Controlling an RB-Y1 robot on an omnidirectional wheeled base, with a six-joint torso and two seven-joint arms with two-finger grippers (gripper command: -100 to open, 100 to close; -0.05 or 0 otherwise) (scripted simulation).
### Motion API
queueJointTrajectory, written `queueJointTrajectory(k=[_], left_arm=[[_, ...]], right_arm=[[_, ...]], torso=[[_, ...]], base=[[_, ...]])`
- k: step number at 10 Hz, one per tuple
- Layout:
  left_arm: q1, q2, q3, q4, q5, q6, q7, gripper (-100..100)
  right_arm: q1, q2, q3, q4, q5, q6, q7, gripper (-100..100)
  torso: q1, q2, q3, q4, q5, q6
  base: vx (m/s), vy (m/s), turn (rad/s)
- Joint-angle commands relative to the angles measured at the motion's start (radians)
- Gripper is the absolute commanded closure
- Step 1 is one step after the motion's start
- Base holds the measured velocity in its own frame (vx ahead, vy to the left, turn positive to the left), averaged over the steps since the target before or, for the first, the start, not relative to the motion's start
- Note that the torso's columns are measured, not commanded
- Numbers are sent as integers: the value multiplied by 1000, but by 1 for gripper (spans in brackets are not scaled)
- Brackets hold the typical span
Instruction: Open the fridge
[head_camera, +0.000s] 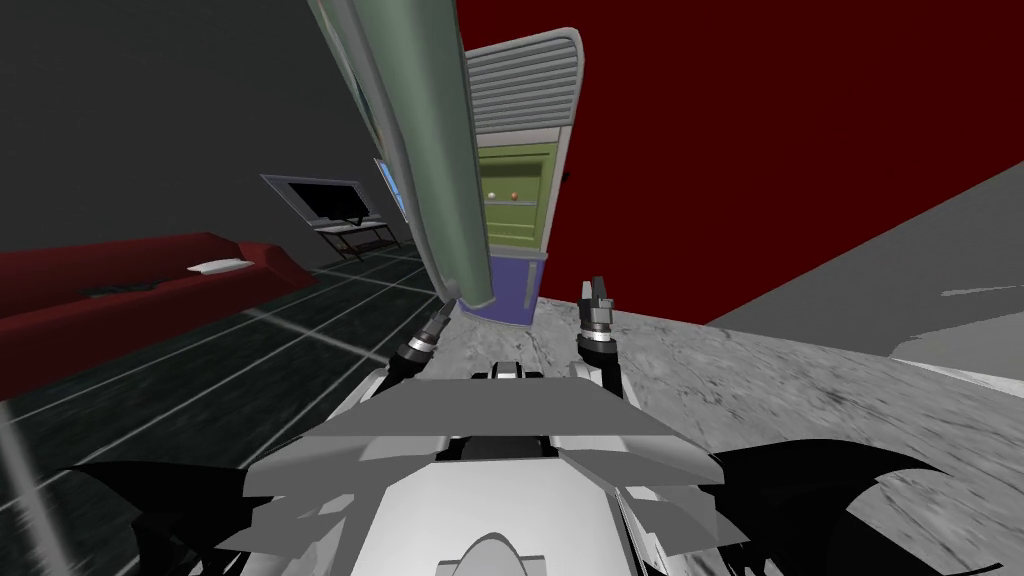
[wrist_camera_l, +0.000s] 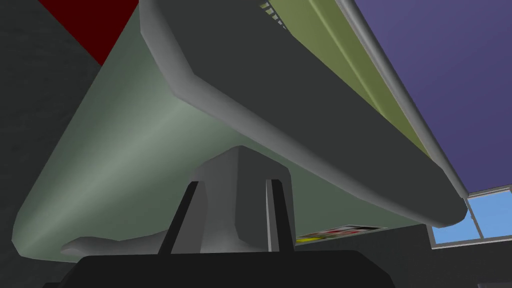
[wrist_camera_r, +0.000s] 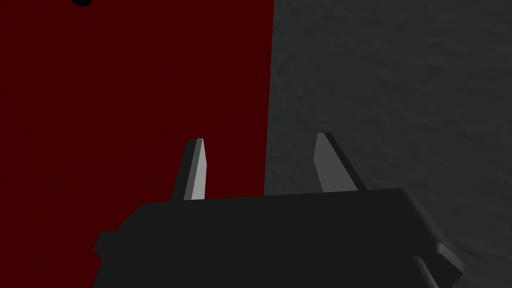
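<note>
Grey floor (head_camera: 800, 380) lies under me. Close by, my left gripper (wrist_camera_l: 234, 182) pinches the grey handle (wrist_camera_l: 240, 165) of the fridge door (wrist_camera_l: 115, 150), one finger on each side. My right gripper (wrist_camera_r: 260, 138) hangs beside it with its fingers spread, holding nothing. The door stands wide open, away from the fridge (head_camera: 520, 90). I think the handle could slip out if I pull crooked, or the door could bump my arm. Farther in, a green shelf (head_camera: 530, 204) holds a small white thing (head_camera: 492, 196) and a small orange thing (head_camera: 515, 195). A red wall (head_camera: 800, 120) is behind.
</note>
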Motion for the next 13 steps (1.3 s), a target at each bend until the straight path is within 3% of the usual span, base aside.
queueJointTrajectory(k=[1,7,9,13], left_arm=[[-12,12,2,-16,4,-18,6,100],[24,60,-45,-26,-4,-63,24,100],[28,76,-53,-31,-5,-79,32,100],[36,108,-69,-42,-8,-109,46,100]], right_arm=[[0,0,0,0,0,0,0,0],[0,0,0,0,0,0,0,0],[0,0,0,0,0,0,0,0],[0,0,0,0,0,0,0,0]], torso=[[3,0,0,-1,1,1],[-12,5,5,-5,0,1],[5,6,6,-5,5,1],[-6,-5,-3,-5,0,3]], base=[[-61,237,-55],[-66,190,-54],[-37,302,-108],[-25,231,-55]])
